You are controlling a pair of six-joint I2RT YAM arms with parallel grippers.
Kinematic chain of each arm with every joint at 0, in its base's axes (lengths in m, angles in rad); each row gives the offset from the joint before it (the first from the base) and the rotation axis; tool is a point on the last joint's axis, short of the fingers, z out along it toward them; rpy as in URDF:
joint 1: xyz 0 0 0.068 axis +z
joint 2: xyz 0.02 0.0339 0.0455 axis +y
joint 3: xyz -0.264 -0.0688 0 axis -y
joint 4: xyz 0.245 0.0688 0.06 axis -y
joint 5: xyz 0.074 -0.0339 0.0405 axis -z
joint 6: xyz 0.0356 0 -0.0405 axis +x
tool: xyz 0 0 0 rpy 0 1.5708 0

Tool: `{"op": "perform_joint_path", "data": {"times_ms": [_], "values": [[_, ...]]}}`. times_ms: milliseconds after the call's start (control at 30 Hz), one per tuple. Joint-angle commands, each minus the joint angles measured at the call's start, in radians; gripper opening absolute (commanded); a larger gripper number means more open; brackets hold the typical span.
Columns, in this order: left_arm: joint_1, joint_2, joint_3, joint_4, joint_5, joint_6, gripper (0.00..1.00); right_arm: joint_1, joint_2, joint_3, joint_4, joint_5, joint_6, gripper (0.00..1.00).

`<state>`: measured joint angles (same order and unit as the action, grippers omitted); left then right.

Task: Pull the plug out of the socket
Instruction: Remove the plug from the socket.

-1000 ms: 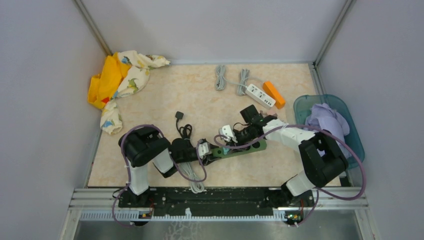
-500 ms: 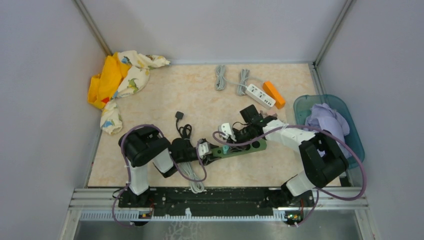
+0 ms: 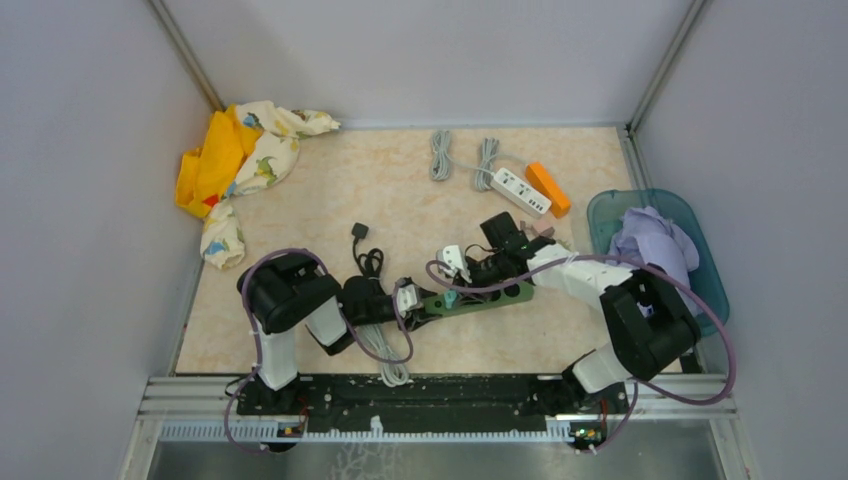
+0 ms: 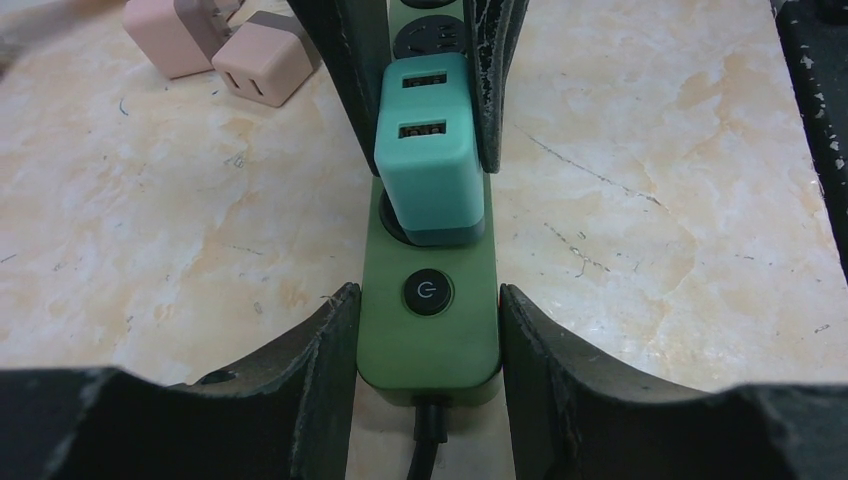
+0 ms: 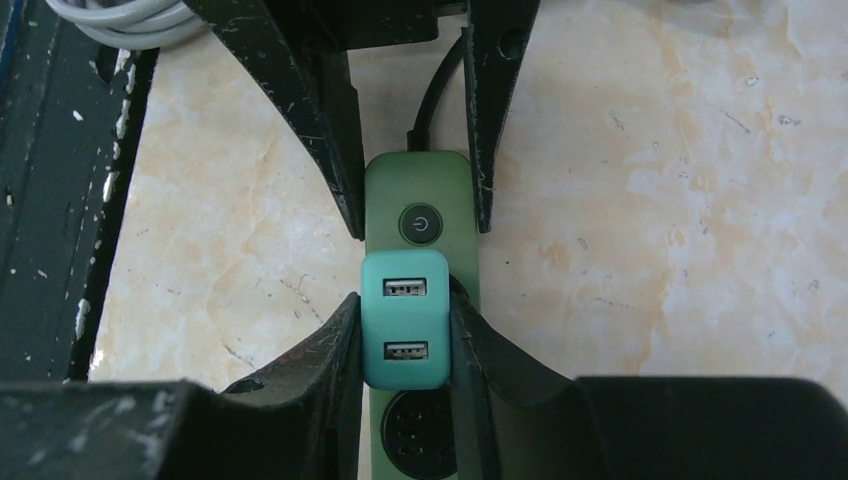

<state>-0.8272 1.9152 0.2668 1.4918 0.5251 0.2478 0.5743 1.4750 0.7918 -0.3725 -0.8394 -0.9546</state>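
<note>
Change since a second ago: almost none at the work point. From overhead only the right arm's elbow has sagged a little toward the near right, and the right wrist has shifted and turned a little, while the left wrist sits where it was. Judged from this, the pull has not yet freed anything.

Item 1, plug point(image 4: 430, 160): teal cube with two USB ports, seated in the socket next to the switch point(image 4: 427, 293). Its base is flush with the strip and no gap shows.

Item 2, power strip point(image 4: 428, 345): green, lying flat on the marble table point(image 4: 680, 180), with a black cord leaving its switch end.

Item 3, right gripper point(image 5: 403, 340): fingers pressed hard on both flanks of the plug.

Item 4, left gripper point(image 4: 428, 320): fingers astride the switch end, touching both sides of the strip and bracing it.

Meaning: grip and brace are both set, and the extraction stroke remains to be done.

View notes: the left wrist camera shows the plug's seated base and two pink chargers point(image 4: 220, 50) lying loose beyond. The right wrist camera shows the empty socket point(image 5: 410, 430) behind the plug. Only the overhead camera shows the white strip point(image 3: 520, 190), the orange block point(image 3: 548, 188), the blue bin point(image 3: 700, 300) and the yellow cloth point(image 3: 215, 155), all well apart from the work.
</note>
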Motion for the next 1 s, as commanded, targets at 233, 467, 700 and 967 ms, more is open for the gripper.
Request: {"op": "perform_joint_path", "data": {"times_ms": [233,467,700,967], "values": [[-0.009,0.008,0.014,0.061,0.034,-0.004,0.00,-0.059,-0.047,0.056,-0.151,-0.144,-0.271,0.00],[-0.008,0.009,0.012,0.065,0.033,-0.004,0.00,0.019,-0.049,0.030,0.031,-0.172,-0.075,0.00],[-0.009,0.010,0.012,0.065,0.034,-0.004,0.00,0.001,-0.070,-0.004,0.233,-0.014,0.142,0.00],[-0.009,0.009,0.012,0.065,0.038,-0.002,0.00,-0.065,-0.066,0.042,-0.082,-0.179,-0.194,0.00]]}}
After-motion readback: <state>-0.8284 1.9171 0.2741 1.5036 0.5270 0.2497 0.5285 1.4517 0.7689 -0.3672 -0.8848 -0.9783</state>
